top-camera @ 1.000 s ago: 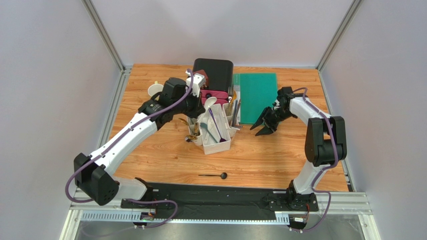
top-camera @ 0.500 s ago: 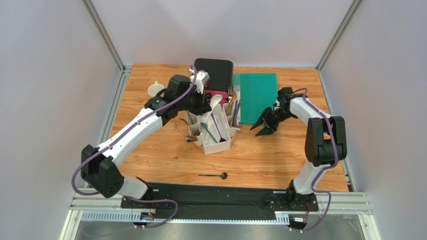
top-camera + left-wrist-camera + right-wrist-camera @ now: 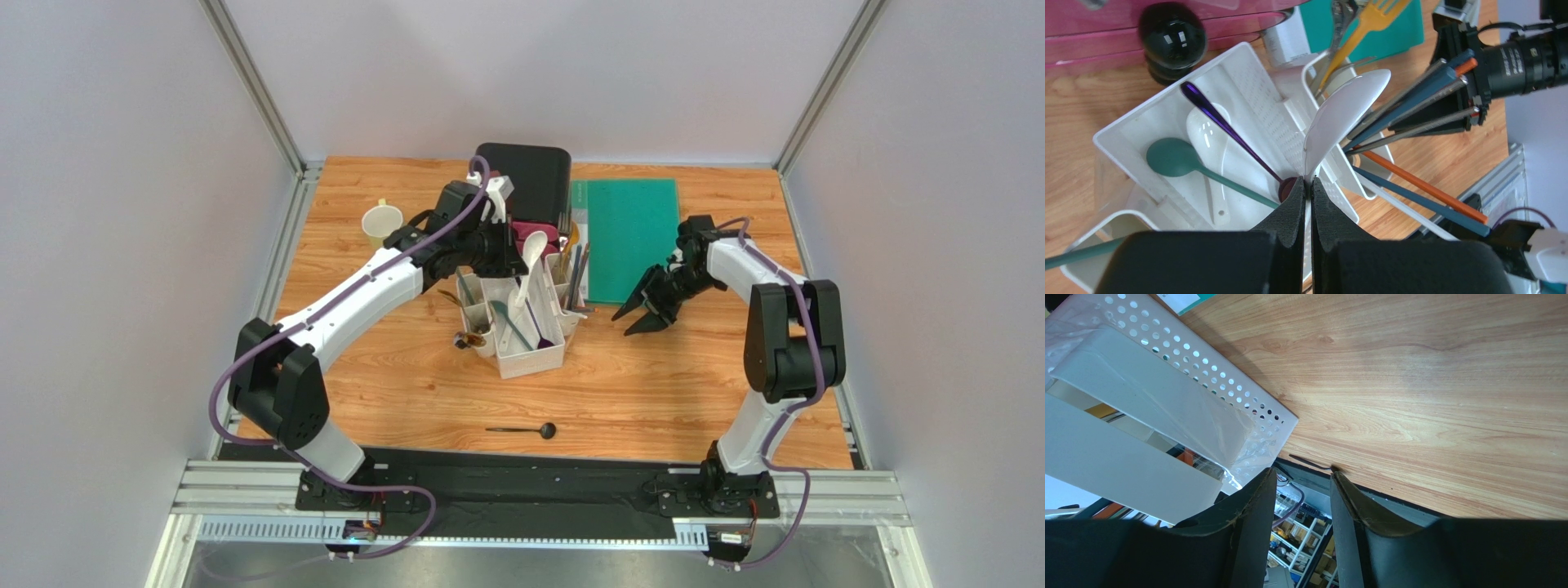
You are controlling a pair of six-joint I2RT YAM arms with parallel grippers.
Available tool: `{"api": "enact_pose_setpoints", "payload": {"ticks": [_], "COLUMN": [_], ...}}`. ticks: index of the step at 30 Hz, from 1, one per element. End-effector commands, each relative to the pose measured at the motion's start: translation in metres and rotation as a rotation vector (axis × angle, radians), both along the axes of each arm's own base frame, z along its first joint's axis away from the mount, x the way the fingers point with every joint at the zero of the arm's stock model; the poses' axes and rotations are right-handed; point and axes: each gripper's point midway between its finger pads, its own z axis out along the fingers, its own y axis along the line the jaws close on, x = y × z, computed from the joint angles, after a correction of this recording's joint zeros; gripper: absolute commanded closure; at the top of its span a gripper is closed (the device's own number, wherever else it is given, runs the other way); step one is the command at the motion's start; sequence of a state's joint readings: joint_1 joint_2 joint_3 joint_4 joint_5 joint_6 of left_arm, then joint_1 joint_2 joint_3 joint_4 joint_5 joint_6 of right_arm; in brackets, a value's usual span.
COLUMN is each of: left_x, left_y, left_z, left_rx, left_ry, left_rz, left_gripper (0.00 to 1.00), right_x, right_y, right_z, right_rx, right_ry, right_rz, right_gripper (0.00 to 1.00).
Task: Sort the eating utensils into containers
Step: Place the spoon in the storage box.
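Observation:
The white caddy (image 3: 540, 355) stands mid-table. My left gripper (image 3: 513, 257) is shut on the handle of a white ceramic soup spoon (image 3: 531, 255) and holds it over the centre bin (image 3: 1247, 86); the spoon's bowl (image 3: 1346, 113) points away from me. In the bin lie a purple spoon (image 3: 1223, 128), a teal spoon (image 3: 1177, 158) and another white soup spoon (image 3: 1207, 144). Chopsticks (image 3: 1413, 190) and forks stand in the side bins. A black spoon (image 3: 528, 429) lies alone on the table near the front. My right gripper (image 3: 640, 312) is open and empty, right of the caddy (image 3: 1168, 386).
A black-and-pink drawer box (image 3: 530, 184) stands behind the caddy. A green mat (image 3: 629, 233) lies at the back right. A pale yellow mug (image 3: 382, 223) stands at the back left. A yellow fork (image 3: 1364, 24) sticks up from a side bin.
My left arm has stretched further forward and right, carrying the white soup spoon over the caddy's centre bin. The mug is now uncovered. The right arm has not moved.

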State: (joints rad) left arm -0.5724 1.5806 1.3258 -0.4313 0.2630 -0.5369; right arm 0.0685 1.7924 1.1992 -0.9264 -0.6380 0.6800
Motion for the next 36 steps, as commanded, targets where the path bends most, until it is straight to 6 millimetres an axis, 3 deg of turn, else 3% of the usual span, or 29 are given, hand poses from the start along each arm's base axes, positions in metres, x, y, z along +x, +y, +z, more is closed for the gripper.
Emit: {"api": "enact_pose_setpoints", "payload": {"ticks": [1,6,10,22,24,26,29,36], "left_x": [-0.001,-0.005,-0.005,-0.005,-0.009,-0.011,-0.015,-0.023], "left_y": [0.022,0.035,0.033,0.033,0.033,0.034,0.036,0.045], "left_z": [-0.011,-0.040,-0.058,-0.087,-0.089,-0.087,-0.082,-0.060], "left_rx": [0.038,0.152,0.191,0.283,0.294,0.306,0.314,0.303], "left_ry": [0.085,0.116,0.186,0.273,0.291,0.290,0.279,0.227], "left_rz": [0.187,0.238,0.235,0.243,0.227,0.220,0.213,0.220], "left_gripper": [1.00,1.00,1.00,1.00,0.98,0.87,0.77,0.77], "right_x": [0.012,0.013,0.015,0.018,0.018,0.019,0.018,0.019], "right_y": [0.001,0.000,0.000,-0.004,-0.004,-0.004,-0.005,-0.005], "right_z": [0.008,0.006,0.007,0.011,0.011,0.011,0.010,0.008], "right_rx": [0.017,0.015,0.011,-0.019,-0.019,-0.019,-0.023,-0.024], "right_ry": [-0.022,-0.010,-0.004,-0.026,-0.027,-0.025,-0.023,-0.020], "right_rz": [-0.004,0.008,0.007,0.014,0.012,0.011,0.011,0.004], "right_gripper": [0.58,0.58,0.58,0.54,0.54,0.54,0.54,0.55]}}
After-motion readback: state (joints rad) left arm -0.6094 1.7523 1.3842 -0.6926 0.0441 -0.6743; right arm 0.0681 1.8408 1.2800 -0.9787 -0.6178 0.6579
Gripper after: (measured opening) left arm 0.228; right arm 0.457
